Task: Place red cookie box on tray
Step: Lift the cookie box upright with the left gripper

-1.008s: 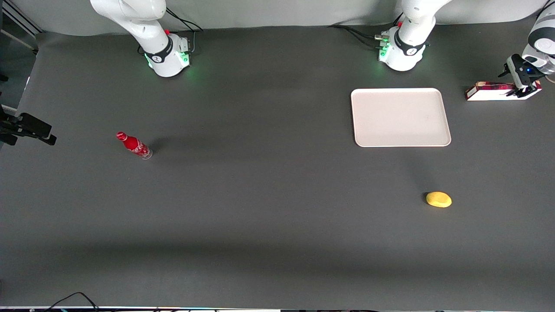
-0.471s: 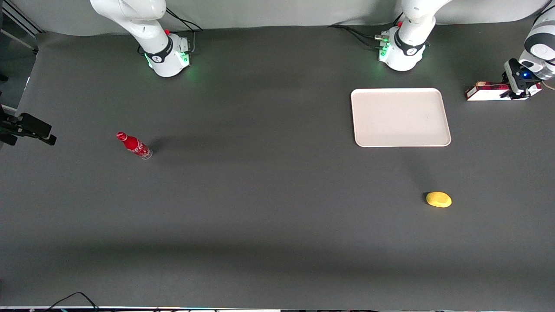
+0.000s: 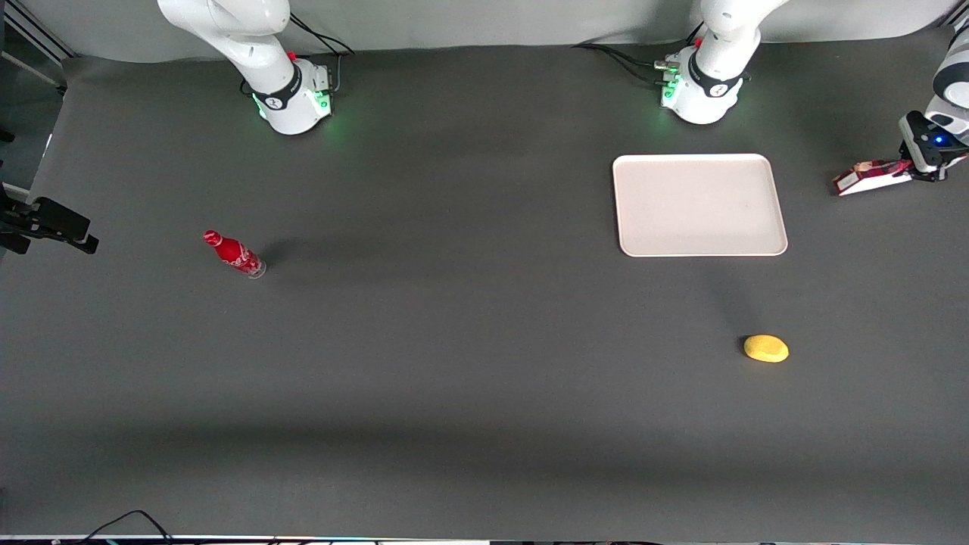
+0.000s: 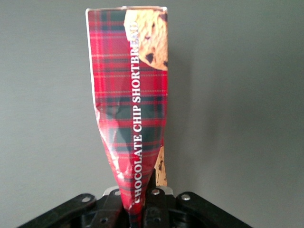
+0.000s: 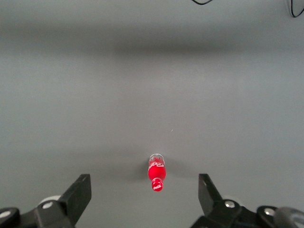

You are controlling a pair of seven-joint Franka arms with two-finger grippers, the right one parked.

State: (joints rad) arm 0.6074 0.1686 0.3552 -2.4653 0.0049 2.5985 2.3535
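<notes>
Front view: gripper (image 3: 922, 172) clenched on one crumpled end of red cookie box (image 3: 870, 178), tilted off table near working arm's end, at three o'clock from tray (image 3: 698, 204), presumably for carrying over.

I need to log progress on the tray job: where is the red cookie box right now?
In the front view, the red cookie box hangs tilted in the left arm's tool, shut on one crushed end, beside the tray toward the working arm's end of the table.
</notes>
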